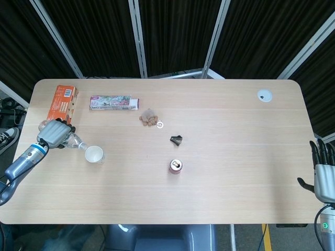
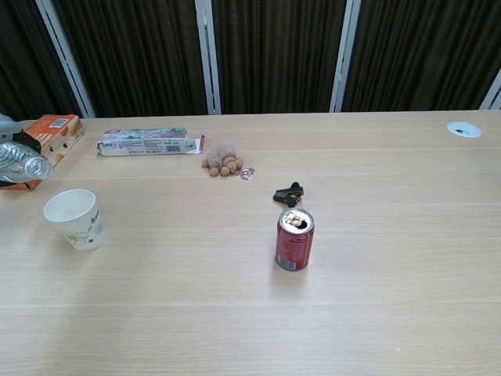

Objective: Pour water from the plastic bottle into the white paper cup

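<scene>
My left hand (image 1: 53, 133) grips a clear plastic bottle (image 1: 75, 141) at the table's left side. The bottle lies tilted, its mouth pointing right toward the white paper cup (image 1: 95, 154). In the chest view the bottle (image 2: 23, 167) shows at the left edge, above and left of the cup (image 2: 74, 218); the hand itself is mostly cut off there. The cup stands upright with a small green print. I see no water stream. My right hand (image 1: 323, 175) hangs off the table's right edge, fingers apart, holding nothing.
An orange box (image 1: 63, 103) lies behind the left hand. A flat printed box (image 1: 113, 102), a small brown plush (image 1: 149, 117), a metal ring (image 1: 160, 124), a black clip (image 1: 176, 139) and an open red can (image 1: 176, 166) sit mid-table. A white round cap (image 1: 265, 95) sits far right.
</scene>
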Available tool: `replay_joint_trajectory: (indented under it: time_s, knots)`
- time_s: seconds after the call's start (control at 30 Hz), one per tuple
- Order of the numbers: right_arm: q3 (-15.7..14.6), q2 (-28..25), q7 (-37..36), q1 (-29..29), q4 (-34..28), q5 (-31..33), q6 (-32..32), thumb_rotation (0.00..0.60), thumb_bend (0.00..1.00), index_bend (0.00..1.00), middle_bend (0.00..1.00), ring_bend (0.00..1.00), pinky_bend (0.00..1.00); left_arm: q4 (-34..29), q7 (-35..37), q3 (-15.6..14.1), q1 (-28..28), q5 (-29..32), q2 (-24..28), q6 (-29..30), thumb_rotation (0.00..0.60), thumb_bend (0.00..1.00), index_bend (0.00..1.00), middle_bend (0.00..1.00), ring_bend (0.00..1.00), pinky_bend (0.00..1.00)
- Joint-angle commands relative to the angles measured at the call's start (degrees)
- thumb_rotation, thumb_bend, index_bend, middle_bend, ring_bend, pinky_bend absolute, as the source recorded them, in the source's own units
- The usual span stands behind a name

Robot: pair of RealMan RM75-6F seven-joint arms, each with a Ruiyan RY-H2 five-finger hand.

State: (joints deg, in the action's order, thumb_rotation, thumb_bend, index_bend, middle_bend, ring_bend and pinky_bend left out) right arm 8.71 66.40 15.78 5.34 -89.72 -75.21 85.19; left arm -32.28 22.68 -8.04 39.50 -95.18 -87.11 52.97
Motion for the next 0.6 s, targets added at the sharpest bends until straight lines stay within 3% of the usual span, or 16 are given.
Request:
replay_joint_trajectory:
  time_s: [0.03, 0.6]
  knots:
    - [0.0, 0.0, 0.0, 0.0, 0.0, 0.0, 0.0, 0.600, 0.00, 0.00, 0.00, 0.00, 0.00, 0.4, -0.7, 0.0, 0.0, -0.1, 0.0, 0.2, 0.600, 0.40, 0.56, 0.46, 0.37, 0.36]
    - [0.0, 0.1, 0.5, 0.1, 0.0, 0.2, -0.2, 0.600, 0.00, 0.00, 0.00, 0.00, 0.00, 2.9, -2.9, -0.3, -0.5, -0.3, -0.7, 1.7, 0.600, 0.40, 0.55, 0.46, 0.37, 0.36]
